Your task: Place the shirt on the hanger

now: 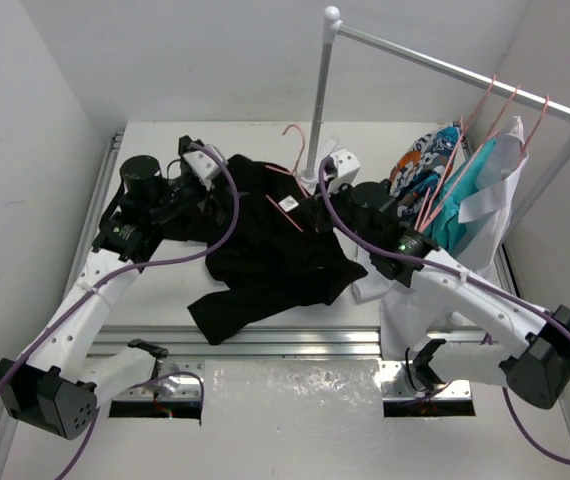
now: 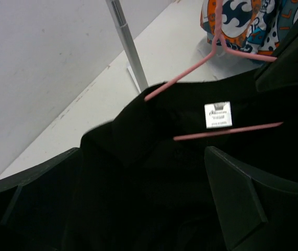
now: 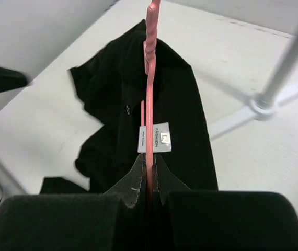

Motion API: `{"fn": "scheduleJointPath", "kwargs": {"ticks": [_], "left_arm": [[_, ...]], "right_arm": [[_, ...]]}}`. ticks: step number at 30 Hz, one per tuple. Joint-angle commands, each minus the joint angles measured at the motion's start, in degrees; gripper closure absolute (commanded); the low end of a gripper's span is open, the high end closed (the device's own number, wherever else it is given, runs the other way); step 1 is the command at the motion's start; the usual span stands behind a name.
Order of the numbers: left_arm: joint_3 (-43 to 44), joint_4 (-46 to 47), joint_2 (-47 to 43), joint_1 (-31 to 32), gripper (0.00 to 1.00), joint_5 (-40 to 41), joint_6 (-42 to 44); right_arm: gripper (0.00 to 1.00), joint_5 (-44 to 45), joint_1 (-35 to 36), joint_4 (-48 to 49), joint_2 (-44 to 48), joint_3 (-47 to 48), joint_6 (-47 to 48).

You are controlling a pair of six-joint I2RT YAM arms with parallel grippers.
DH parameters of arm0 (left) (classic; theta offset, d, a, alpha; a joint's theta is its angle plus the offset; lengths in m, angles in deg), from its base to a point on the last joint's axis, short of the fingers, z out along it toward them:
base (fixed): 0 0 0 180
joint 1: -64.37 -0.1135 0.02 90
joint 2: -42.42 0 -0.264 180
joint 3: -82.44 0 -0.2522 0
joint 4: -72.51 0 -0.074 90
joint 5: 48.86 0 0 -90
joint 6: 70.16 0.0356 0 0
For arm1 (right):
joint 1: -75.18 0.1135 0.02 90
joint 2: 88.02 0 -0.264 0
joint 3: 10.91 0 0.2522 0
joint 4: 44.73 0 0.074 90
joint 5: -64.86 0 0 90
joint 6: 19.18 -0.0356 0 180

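Locate the shirt [image 1: 265, 245] in a crumpled heap on the table [image 1: 155, 300], between the two arms, collar end toward the rack pole [image 1: 318, 100]. Note the white label [image 2: 218, 114] exposed inside the open neck.

Locate the hanger [image 1: 285, 213] lying in that neck opening: hook clear of the collar and near the base of the pole, one sloping arm and the bottom bar visible against the black cloth, remainder covered by it.

Observe the right fingers [image 3: 129, 184] clenched on the hanger frame, seen edge-on from the right wrist, close beside the label.

Observe the left fingers [image 2: 243, 204] spread fully apart, grasping nothing, over the shirt, left of the collar; contact with the cloth not determinable.

Note, at the right end of the rack, a patterned garment [image 1: 427, 155], a teal garment [image 1: 462, 200] and a white garment [image 1: 500, 170] hanging on other pink hangers [image 1: 510, 105].
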State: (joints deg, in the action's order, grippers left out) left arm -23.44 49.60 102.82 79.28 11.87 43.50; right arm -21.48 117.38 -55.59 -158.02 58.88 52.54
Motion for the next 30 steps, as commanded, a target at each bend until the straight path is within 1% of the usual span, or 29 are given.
{"fn": "scheduleJointPath", "kwargs": {"ticks": [1, 2, 5, 9, 10, 11, 13, 15, 16, 21, 23, 24, 25, 26, 28, 29, 30], "left_arm": [[3.01, 1.5, -2.22, -0.24, 0.0, -0.79, -2.57], [3.1, 1.33, -2.22, -0.24, 0.01, 0.26, -2.74], [3.1, 0.62, -2.31, -0.24, 0.01, 2.37, -2.66], [2.48, 0.71, -2.39, -0.15, 0.0, 4.14, -2.65], [2.4, 0.88, -2.31, -0.24, 0.0, 4.4, -2.57], [2.4, 0.89, -2.13, -0.15, 0.0, 4.4, -2.65], [2.4, 0.89, -1.96, -0.15, 0.01, 4.49, -2.65], [2.48, 0.97, -1.69, -0.24, 0.01, 4.58, -2.57], [2.57, 1.06, -1.69, -0.24, 0.01, 4.58, -2.65], [2.75, 1.24, -0.81, -0.24, 0.01, 4.58, -2.83], [2.75, 1.24, -0.38, -0.15, 0.01, 4.67, -2.74], [2.75, 1.15, -0.29, -0.33, 0.02, 4.67, -2.74], [2.75, 1.24, -0.11, -0.24, 0.02, 4.67, -2.74], [2.75, 1.24, 0.24, -0.24, 0.02, 4.67, -2.83], [2.84, 1.32, 0.42, -0.24, 0.02, 4.58, -3.09], [2.84, 1.24, 0.51, -0.24, 0.02, 4.67, -3.09], [2.92, 1.15, 0.59, -0.24, 0.02, 4.67, -3.18]], "right_arm": [[1.0, 12.67, 0.96, 4.49, 3.29, -1.8, -3.51], [1.0, 15.21, 0.96, 3.96, 3.29, -1.8, -3.77], [1.0, 18.56, 0.96, 1.59, 3.37, -1.28, -5.53], [1.0, 18.75, 1.05, -3.5, 3.56, 1.1, -8.79], [1.0, 19.36, 1.05, -6.21, 2.94, 3.88, -10.18], [1.0, 21.11, 1.05, -10.41, 1.2, 5.39, -10.45], [1.0, 24.71, 1.22, -13.6, -0.75, 8.64, -11.42], [1.0, 29.54, 1.49, -16.33, -2.16, 9.53, -13.69], [1.0, 33.56, 1.57, -16.26, -2.68, 8.93, -15.27], [1.0, 38.96, 1.75, -14.58, -1.46, 6.55, -18.98], [1.0, 43.34, 1.84, -17.03, -3.72, 9.87, -18.2], [1.0, 45.36, 1.84, -19.74, -4.96, 11.54, -17.41], [1.0, 47.47, 1.84, -21.16, -6.19, 14.78, -16.36], [1.0, 52.89, 1.84, -22.4, -8.81, 16.2, -15.21], [1.0, 58.89, 1.84, -24.07, -11.55, 21.19, -13.37], [1.0, 64.92, 1.84, -24.51, -12.78, 22.53, -12.66], [1.0, 67.68, 1.84, -24.52, -14.97, 23.85, -11.96]]}}
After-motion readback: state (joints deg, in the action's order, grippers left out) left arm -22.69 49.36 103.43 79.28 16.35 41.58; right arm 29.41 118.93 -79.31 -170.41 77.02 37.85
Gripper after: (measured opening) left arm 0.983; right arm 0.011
